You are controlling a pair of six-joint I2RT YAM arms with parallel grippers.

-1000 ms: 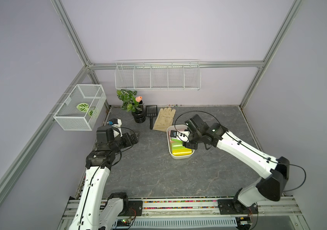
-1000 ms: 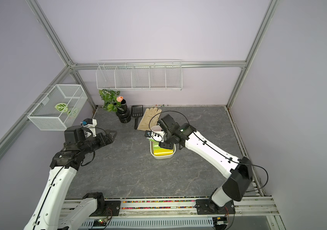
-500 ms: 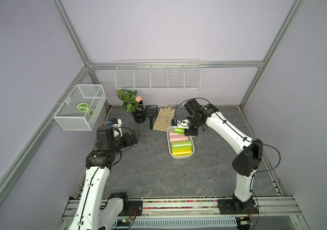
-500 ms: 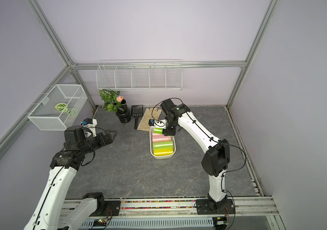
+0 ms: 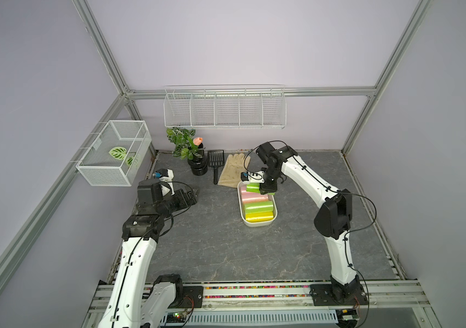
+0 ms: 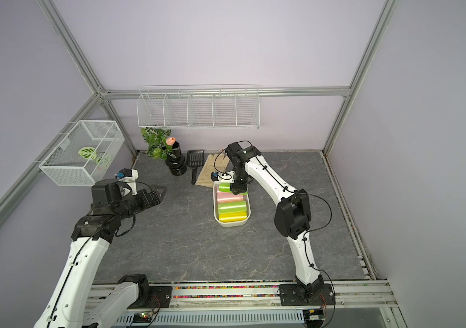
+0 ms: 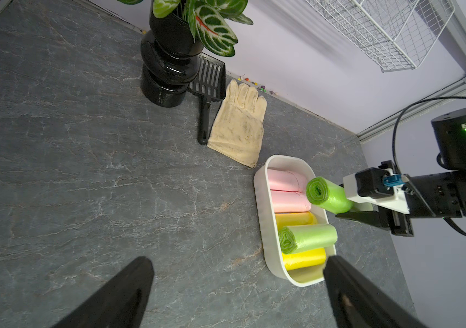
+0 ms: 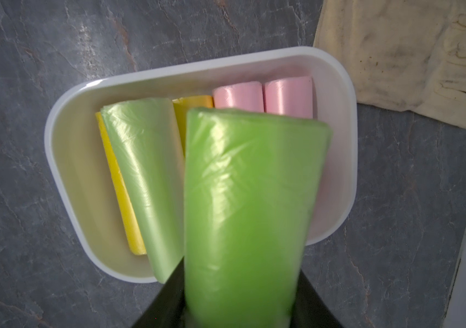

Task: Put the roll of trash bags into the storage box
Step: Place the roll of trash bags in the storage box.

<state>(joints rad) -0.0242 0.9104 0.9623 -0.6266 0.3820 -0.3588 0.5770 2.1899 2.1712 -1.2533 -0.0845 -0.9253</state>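
Observation:
My right gripper (image 5: 266, 188) (image 6: 239, 188) (image 7: 351, 210) (image 8: 240, 298) is shut on a bright green roll of trash bags (image 5: 252, 187) (image 6: 224, 187) (image 7: 327, 196) (image 8: 249, 198). It holds the roll just above the far end of the white storage box (image 5: 240, 207) (image 6: 215, 210) (image 7: 260, 204) (image 8: 64, 159), over two pink rolls (image 5: 254, 196). A pale green roll (image 5: 257, 206) and yellow rolls (image 5: 258, 216) also lie in the box. My left gripper (image 5: 193, 196) (image 6: 162, 191) (image 7: 234, 269) is open and holds nothing, well to the left of the box above the table.
A beige glove (image 5: 233, 170), a black scoop (image 5: 215, 162) and a black pot with a plant (image 5: 197, 164) sit behind the box. A wire-mesh basket (image 5: 115, 153) hangs on the left wall and a long wire rack (image 5: 224, 109) on the back wall.
The right gripper has carried the green roll from over the box's middle to its far end, and the arm's elbow has swung inward. The left arm has not moved.

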